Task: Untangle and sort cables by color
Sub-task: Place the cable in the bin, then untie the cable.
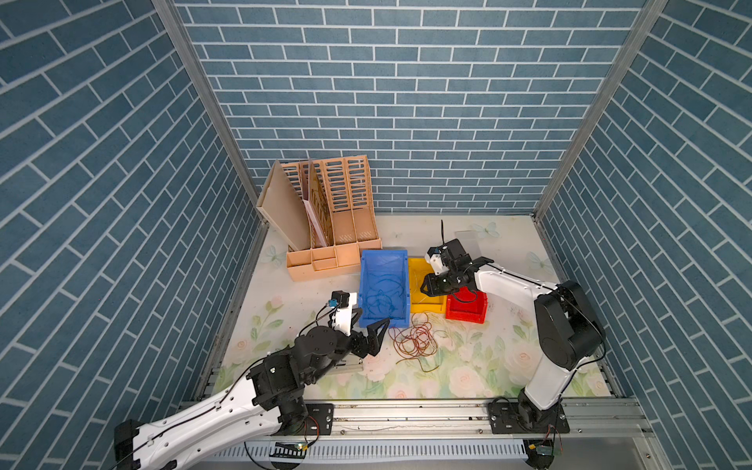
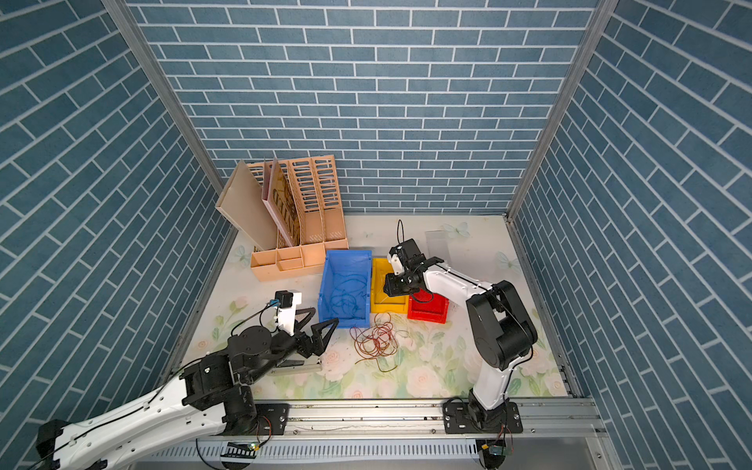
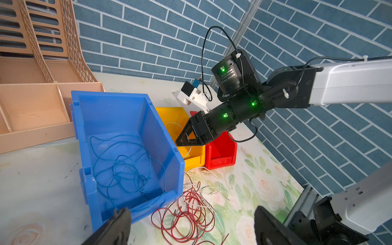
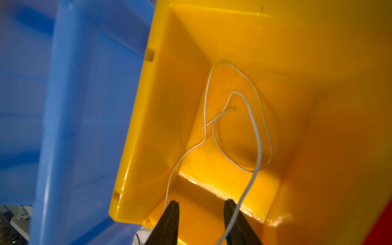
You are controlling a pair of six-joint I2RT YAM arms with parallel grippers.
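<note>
Bimanual cable-sorting cell seen from above and from both wrists. Three open bins stand side by side on the floral table: a blue bin, a yellow bin and a red bin, each touching the next. A peach file organizer stands behind the blue bin. The blue cables lie as a loose tangle on the floor of the blue bin. The red-brown cables form a looped heap on the table just in front of the blue and yellow bins, with a few pale strands mixed in. A white cable loops on the floor of the yellow bin. The right hand hangs over the yellow bin, pointing into it, its fingers apart. One strand of the white cable runs up along the inner side of one finger, unclamped. The left hand is held well above the table beside the near end of the blue bin, next to the heap, with its fingers spread wide and nothing between them.
</note>
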